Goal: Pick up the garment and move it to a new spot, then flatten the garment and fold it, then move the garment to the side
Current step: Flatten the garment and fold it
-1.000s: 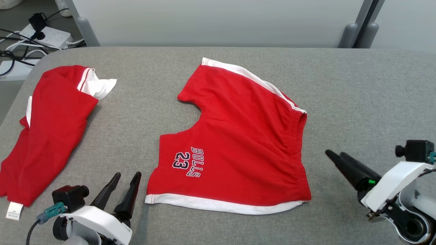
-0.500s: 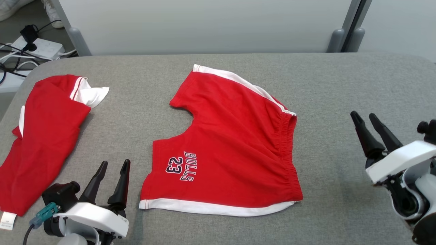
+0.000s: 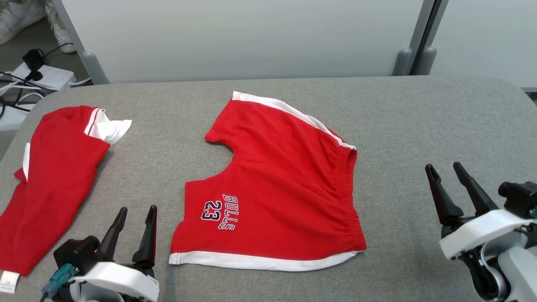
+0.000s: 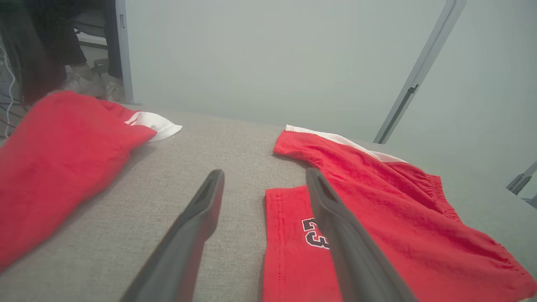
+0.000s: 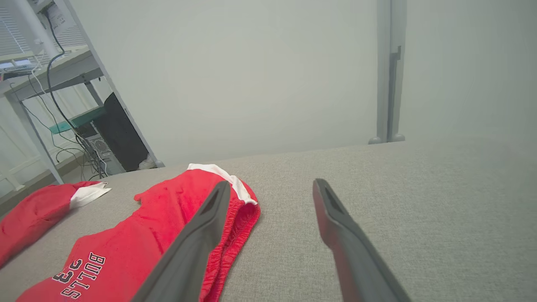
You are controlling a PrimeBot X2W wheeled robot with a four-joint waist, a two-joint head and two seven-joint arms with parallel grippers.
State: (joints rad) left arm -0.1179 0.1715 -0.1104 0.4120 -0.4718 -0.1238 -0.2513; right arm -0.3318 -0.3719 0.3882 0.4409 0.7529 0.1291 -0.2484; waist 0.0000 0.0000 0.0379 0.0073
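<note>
The garment, red shorts (image 3: 285, 188) with white trim and a "BULLS 23" print, lies spread flat in the middle of the grey table (image 3: 419, 117). Its waistband faces right and its leg hems face left. My left gripper (image 3: 138, 207) stands open just left of the near leg hem, nothing between its fingers. In the left wrist view the left gripper (image 4: 265, 171) points past the shorts (image 4: 377, 209), hem edge. My right gripper (image 3: 442, 165) is open, well right of the waistband. The right wrist view has the right gripper (image 5: 272, 182) over bare table beside the shorts (image 5: 159, 226).
A second red garment with white trim (image 3: 54, 176) lies loosely folded at the table's left edge, its label near the front corner. Beyond the far left corner are a power strip and cables (image 3: 46, 77) on the floor. A pale partition stands behind the table.
The head camera has tilted, shifting the whole picture down. My right gripper swung from pointing left at the waistband to pointing up, farther right. The left gripper barely moved.
</note>
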